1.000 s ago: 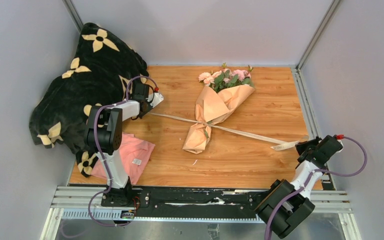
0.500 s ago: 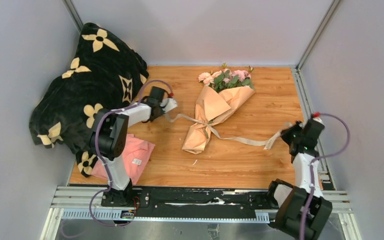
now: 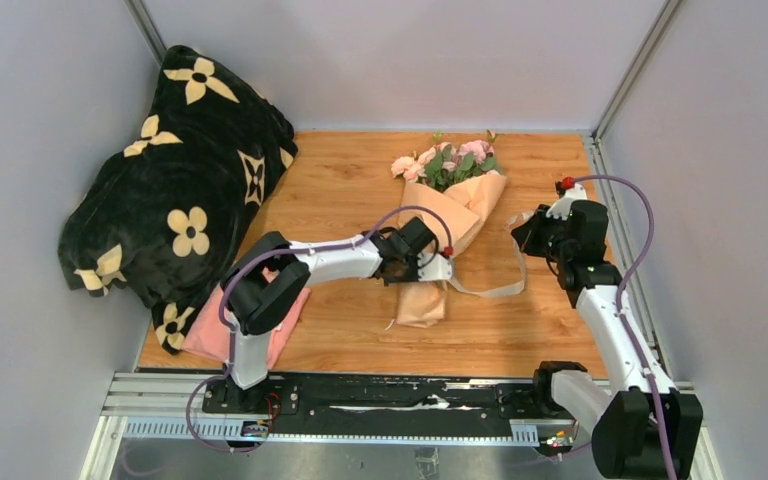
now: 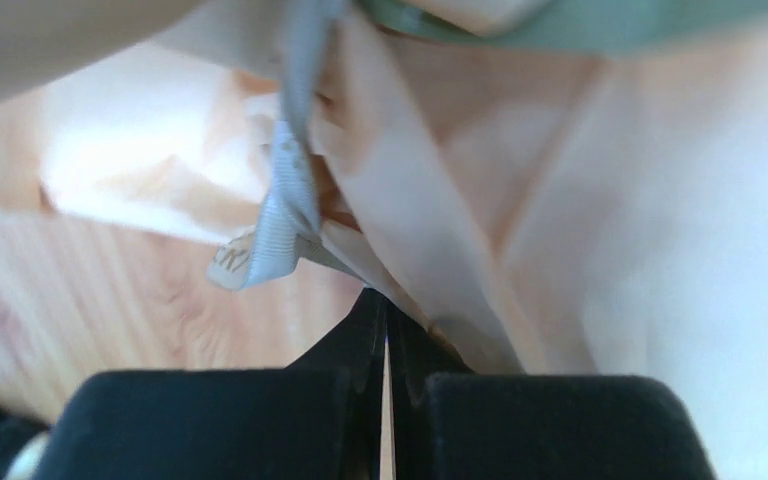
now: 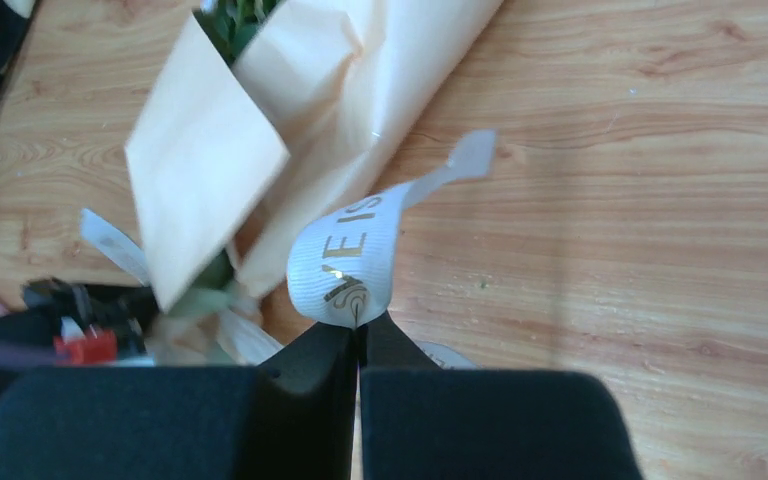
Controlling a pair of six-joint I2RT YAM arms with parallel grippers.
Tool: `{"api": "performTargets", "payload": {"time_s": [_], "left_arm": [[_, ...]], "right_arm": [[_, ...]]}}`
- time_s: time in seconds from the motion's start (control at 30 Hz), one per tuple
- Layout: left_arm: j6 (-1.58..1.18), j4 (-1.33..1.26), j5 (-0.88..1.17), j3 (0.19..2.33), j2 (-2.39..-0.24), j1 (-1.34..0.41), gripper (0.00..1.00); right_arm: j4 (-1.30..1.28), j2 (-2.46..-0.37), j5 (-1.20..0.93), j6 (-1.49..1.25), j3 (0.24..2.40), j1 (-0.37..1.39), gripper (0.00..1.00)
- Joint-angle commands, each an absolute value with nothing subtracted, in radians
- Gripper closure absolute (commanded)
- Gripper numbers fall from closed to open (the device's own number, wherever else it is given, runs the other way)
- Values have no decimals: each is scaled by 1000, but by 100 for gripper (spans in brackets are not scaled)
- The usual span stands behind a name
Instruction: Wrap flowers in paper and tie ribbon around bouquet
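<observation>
wood tabletop (image 3: 550, 330): bouquet (image 3: 455, 210) lies mid-table, roses toward the far wall.
left gripper (image 4: 385, 305): pinched shut at the bouquet's waist, seemingly on the ribbon (image 5: 350, 250).
right gripper (image 5: 357, 325): clamped on the ribbon's lettered end, just right of the bouquet.
risk: an uneven pull could slide the slack loop off the waist.
surroundings: black flower-print blanket (image 3: 180, 170) and pink cloth (image 3: 210, 335) at left, well apart from the work.
</observation>
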State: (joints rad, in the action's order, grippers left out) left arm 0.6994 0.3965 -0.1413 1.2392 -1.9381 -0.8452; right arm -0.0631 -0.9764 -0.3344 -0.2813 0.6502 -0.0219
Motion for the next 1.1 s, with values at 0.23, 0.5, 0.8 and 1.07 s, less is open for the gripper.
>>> {"api": "performTargets", "payload": {"time_s": [0.23, 0.5, 0.8, 1.07], "left_arm": [[588, 686, 165, 1250, -1724, -908, 100], [587, 685, 207, 1122, -1580, -542, 100], [648, 655, 169, 975, -1528, -302, 100], [684, 565, 118, 977, -1621, -57, 100]], "right_arm": [[-254, -842, -379, -190, 915, -27, 100], [-300, -776, -173, -201, 927, -138, 100], [-284, -762, -219, -381, 780, -611, 100], [-263, -827, -146, -352, 725, -670, 100]]}}
